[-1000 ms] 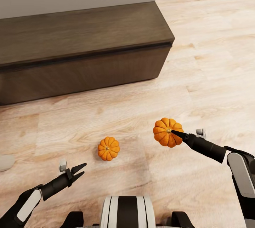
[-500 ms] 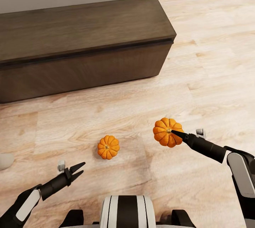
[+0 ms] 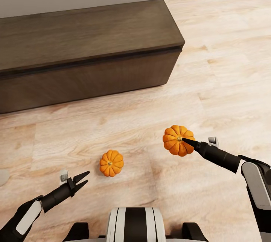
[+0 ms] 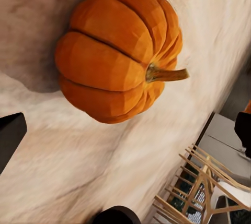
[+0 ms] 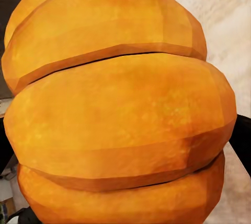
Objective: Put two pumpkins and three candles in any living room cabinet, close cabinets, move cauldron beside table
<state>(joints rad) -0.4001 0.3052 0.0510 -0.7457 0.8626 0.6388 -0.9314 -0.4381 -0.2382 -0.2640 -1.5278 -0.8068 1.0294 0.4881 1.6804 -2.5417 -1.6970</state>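
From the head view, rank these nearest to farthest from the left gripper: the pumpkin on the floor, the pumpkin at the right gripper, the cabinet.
1. The pumpkin on the floor, just ahead and to the right of the left gripper.
2. The pumpkin at the right gripper, farther right, at the right gripper.
3. The cabinet, ahead, against the wall.

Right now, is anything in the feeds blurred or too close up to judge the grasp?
Head view: sharp, even light; the held pumpkin hides one of the right pincer tips. Right wrist view: that pumpkin is too close to show its outline. Left wrist view: floor pumpkin crisp with a soft shadow, floor smeared.
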